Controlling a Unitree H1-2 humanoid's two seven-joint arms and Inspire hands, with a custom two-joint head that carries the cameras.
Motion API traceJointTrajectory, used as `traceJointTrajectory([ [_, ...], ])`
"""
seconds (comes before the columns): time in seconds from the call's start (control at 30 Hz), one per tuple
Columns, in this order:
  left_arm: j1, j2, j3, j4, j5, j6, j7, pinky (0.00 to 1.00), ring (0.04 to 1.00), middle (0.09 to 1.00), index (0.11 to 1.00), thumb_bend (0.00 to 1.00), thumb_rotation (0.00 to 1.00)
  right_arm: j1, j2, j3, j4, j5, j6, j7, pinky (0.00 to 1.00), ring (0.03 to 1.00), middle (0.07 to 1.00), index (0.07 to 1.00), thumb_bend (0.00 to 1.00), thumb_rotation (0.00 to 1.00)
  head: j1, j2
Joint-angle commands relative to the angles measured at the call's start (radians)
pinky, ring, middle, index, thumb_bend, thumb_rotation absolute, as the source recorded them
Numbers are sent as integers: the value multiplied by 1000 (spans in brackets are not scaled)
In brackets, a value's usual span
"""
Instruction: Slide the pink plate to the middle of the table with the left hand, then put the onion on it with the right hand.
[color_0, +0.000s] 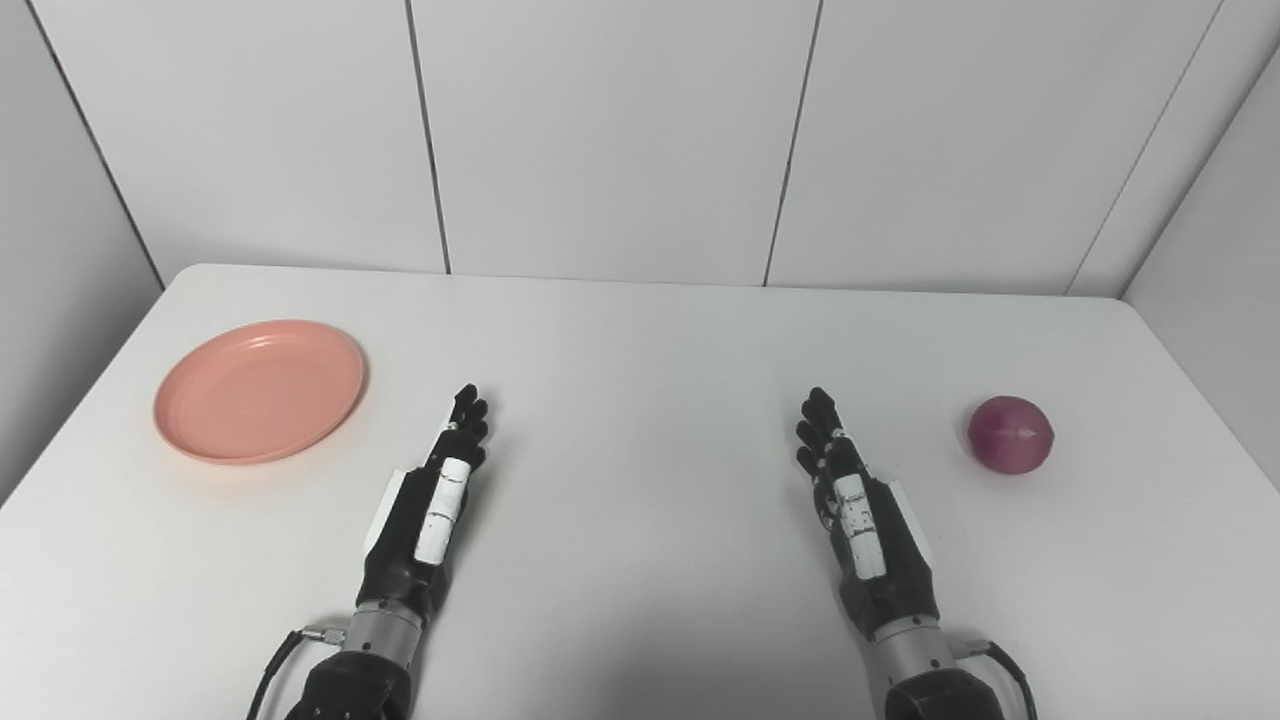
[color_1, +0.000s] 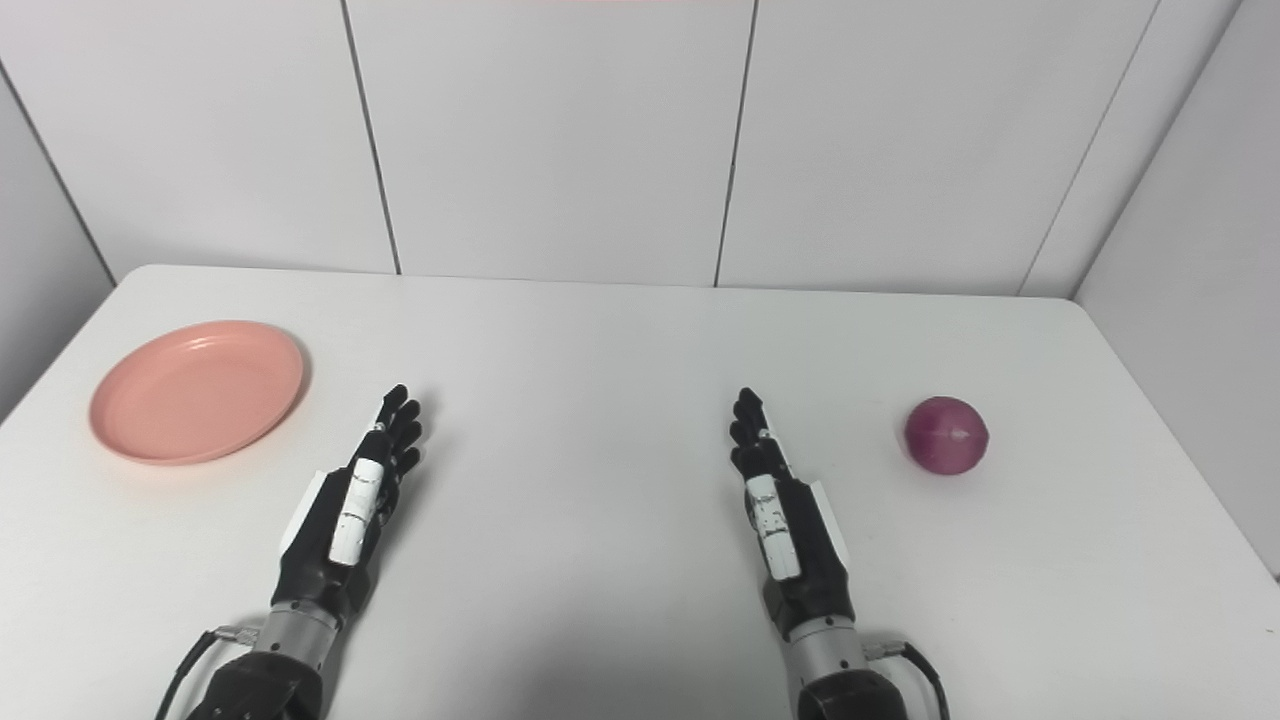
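A round pink plate (color_0: 260, 390) lies flat on the white table (color_0: 640, 340) at its left side. A purple-red onion (color_0: 1010, 434) rests on the table at the right. My left hand (color_0: 432, 505) lies stretched out, open and holding nothing, to the right of the plate and a little nearer to me, with a clear gap between them. My right hand (color_0: 855, 510) is likewise open with straight fingers, left of the onion and apart from it. Both hands point away from me, thumb side up.
White wall panels (color_0: 600, 130) rise just behind the table's far edge. Grey side walls flank the table left and right. A cable (color_0: 275, 660) loops out at my left wrist.
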Motion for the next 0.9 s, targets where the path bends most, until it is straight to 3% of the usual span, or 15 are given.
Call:
traceJointTrajectory([
  [0.0, -7, 2, 0, -14, -10, -29, -1, 1000, 1000, 1000, 1000, 764, 1000, -15, 3, -1, -6, -1, -21, 0, 1000, 1000, 1000, 1000, 668, 964, 0, 0],
  [0.3, -3, 8, -3, -19, -27, -22, -20, 1000, 1000, 1000, 1000, 772, 1000, -14, 0, -2, -5, 2, -18, 4, 1000, 1000, 1000, 1000, 675, 958, 15, -5],
  [0.57, 9, -25, -38, 28, 1, -58, 3, 1000, 1000, 1000, 1000, 766, 1000, -5, -44, -34, 56, 39, -95, 31, 1000, 1000, 1000, 1000, 690, 977, 252, -91],
  [0.67, 11, -37, -57, 56, 20, -89, 19, 1000, 1000, 1000, 1000, 746, 1000, -14, -56, -53, 127, 86, -149, 62, 1000, 1000, 1000, 1000, 735, 937, 275, -103],
  [0.87, 17, -58, -81, 40, 35, -64, 37, 1000, 1000, 1000, 1000, 761, 1000, -20, -80, -72, 199, 133, -208, 102, 1000, 1000, 1000, 1000, 770, 911, 291, -126],
])
